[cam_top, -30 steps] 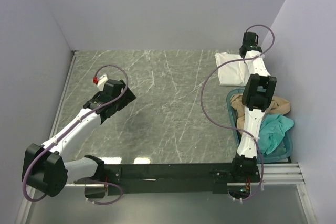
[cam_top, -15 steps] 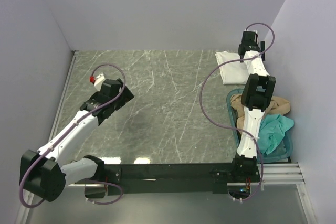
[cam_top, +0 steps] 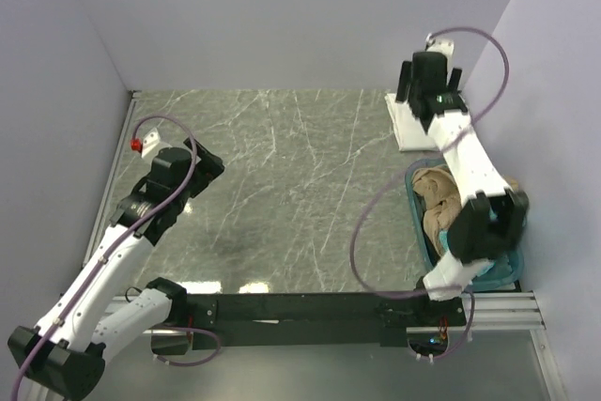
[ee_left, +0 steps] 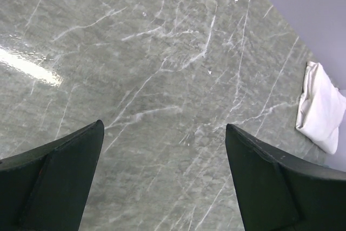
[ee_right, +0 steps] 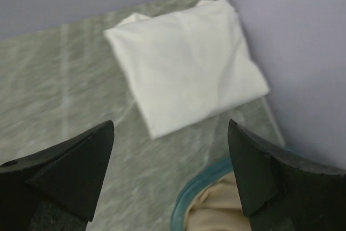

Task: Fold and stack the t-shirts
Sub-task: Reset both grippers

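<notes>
- Right tool [ee_right: 170, 125]: fingers spread wide, nothing between them. It hangs over the far 1 o'clock corner of the worktop [cam_top: 300, 166].
- White t-shirt [ee_right: 186, 66]: a folded, near-square packet lying flat in that corner, against the wall. It sits below the right tool, well under the fingertips and not touching them.
- Tan t-shirt [cam_top: 439, 196]: crumpled in the basket [cam_top: 413, 196] at 3 o'clock on the worktop. I can pick out no long axis.
- Key relation: the basket lies at 6 o'clock from the right tool, back toward that arm's base. The right arm is much the nearer one, so fetching the next shirt looks like its job.
- Left tool [ee_left: 163, 125]: fingers apart and empty, over bare worktop at 9 o'clock, well apart from all cloth.
- Writing: no brand, label or print is readable in any view.
</notes>
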### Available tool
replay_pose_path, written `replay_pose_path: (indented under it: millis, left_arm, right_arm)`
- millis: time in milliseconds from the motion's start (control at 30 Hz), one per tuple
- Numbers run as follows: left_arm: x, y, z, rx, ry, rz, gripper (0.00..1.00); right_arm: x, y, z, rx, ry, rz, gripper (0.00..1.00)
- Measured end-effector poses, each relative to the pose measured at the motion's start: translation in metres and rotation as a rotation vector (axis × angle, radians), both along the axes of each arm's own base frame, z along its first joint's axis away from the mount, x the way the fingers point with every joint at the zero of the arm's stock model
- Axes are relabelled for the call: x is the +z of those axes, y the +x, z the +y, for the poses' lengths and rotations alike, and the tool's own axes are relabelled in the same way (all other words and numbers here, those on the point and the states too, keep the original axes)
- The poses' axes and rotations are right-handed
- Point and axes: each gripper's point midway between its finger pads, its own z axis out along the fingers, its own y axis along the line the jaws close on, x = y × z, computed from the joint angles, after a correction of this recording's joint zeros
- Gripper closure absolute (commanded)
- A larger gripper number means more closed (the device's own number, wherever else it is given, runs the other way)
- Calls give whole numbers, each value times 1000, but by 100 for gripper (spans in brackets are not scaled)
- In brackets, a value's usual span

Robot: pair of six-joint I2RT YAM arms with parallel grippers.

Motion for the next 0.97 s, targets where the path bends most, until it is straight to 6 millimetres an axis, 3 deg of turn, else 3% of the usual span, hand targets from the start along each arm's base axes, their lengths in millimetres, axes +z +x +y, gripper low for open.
replay_pose_path:
  millis: [100,200,367,467,600,800,967]
  left_arm:
    - [5,-8,3,0,-6,-8,1]
    - [1,-13,4,-5,-1,13,1]
    - [-19,-24,7,-10,11,59,0]
    - [-32,-35,9,-15,12,86,1]
    - [-38,-45,11,-17,1,97,1]
    - [-35,-51,12,-19,-9,89,0]
    - [-38,-53,12,-19,-8,93,1]
  right_arm:
    - [-2,-51,45,86,102,-53,8]
    - [-29,-103,73,157,194,-45,8]
    - [-99,-180,89,196,343,16,7]
    - [-125,-219,97,251,438,-1,7]
    - [-119,-240,109,339,525,-91,7]
    - [-92,-248,113,370,585,-205,7]
    - [-90,-253,112,371,604,-240,6]
